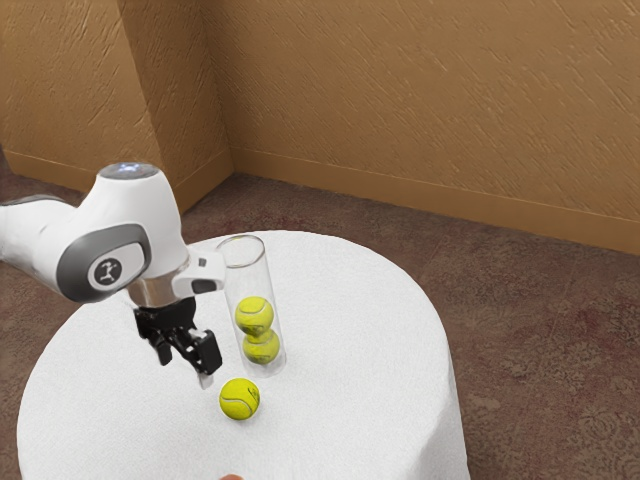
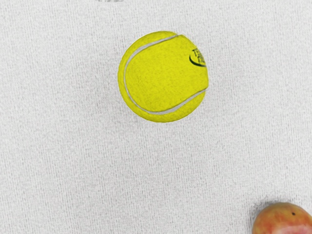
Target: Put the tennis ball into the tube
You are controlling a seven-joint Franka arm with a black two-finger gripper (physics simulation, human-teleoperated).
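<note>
Two tennis balls (image 1: 254,315) stood stacked in the tube; the loose ball (image 1: 240,399) lay outside it.
The gripper (image 1: 186,368) was positioned above the table (image 1: 370,330), its two fingers spread apart with a gap between them, clear of the loose ball. The clear tube (image 1: 250,280) stood upright beside the gripper, its round rim uppermost, the pair of balls one above the other in its lower part. The loose ball rested on the white cloth near the tube's base; the wrist view recorded a red-and-yellow fruit (image 2: 282,220) on the same cloth, apart from that ball.
</note>
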